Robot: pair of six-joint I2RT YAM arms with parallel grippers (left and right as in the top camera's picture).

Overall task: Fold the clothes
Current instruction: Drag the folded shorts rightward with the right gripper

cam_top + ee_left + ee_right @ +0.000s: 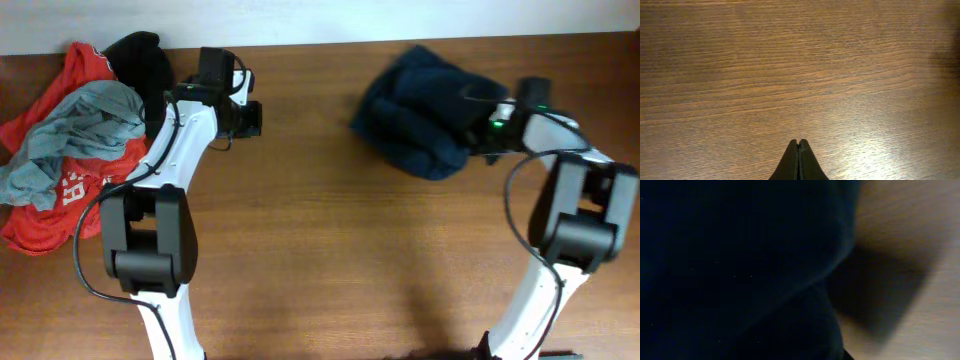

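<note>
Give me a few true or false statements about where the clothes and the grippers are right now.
1. The navy garment lies spread flat. False: it is bunched up.
2. The left gripper is shut over bare table. True.
3. The red garment touches the navy one. False: it lies far from it, by the left arm.
4. A grey garment lies on the red one. True.

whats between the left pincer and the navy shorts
Only bare table in the overhead view. Nothing lies on the stretch from the left pincer to the navy shorts.
</note>
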